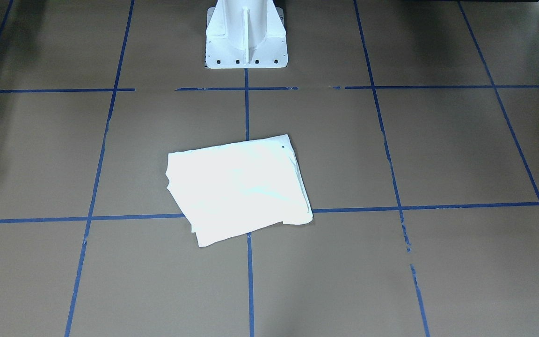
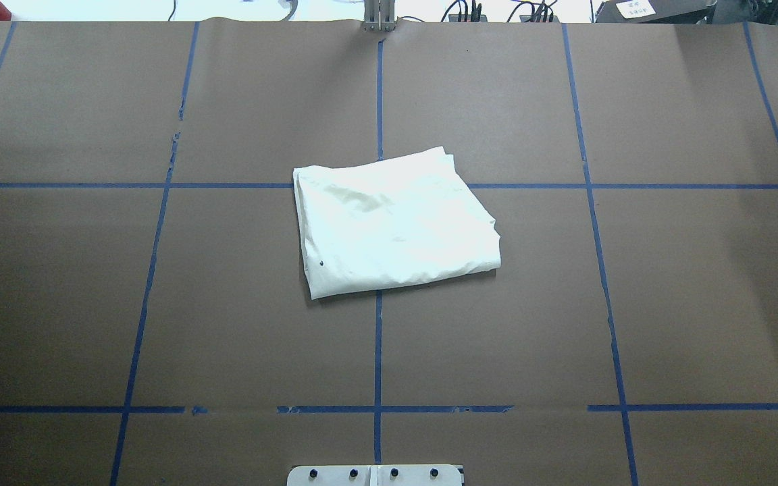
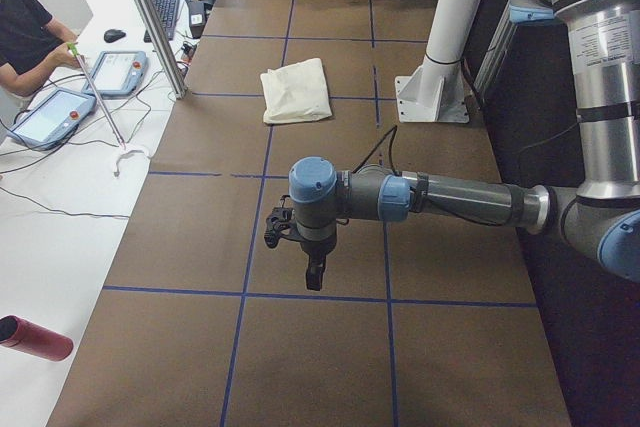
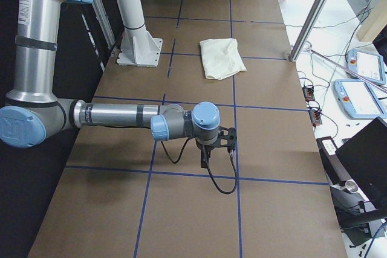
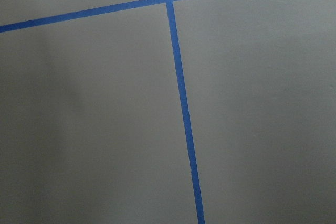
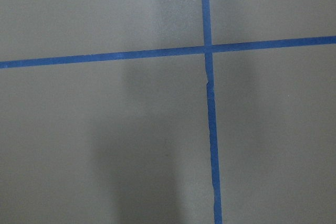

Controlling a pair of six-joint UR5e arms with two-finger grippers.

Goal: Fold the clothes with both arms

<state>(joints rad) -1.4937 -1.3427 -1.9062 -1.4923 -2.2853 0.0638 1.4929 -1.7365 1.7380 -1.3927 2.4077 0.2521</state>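
Note:
The clothes [image 1: 239,187] lie folded into a cream rectangle at the middle of the brown table [image 2: 159,304], plain side up, with no print showing. The same bundle [image 2: 392,223] sits across a crossing of blue tape lines. Both arms are drawn back far from it. The left arm [image 3: 440,197] reaches out over the table's near end in the exterior left view, its gripper [image 3: 315,272] pointing down above bare paper. The right arm [image 4: 121,115] does likewise at the other end, gripper [image 4: 205,160] down. I cannot tell whether either is open or shut. Both wrist views show only tape and paper.
The white pedestal [image 1: 246,37] stands at the robot's side of the table. A person [image 3: 25,37] sits beyond the far edge near teach pendants [image 3: 55,112]. A metal post [image 3: 150,17] rises at that edge, and a red cylinder [image 3: 35,337] lies off the table.

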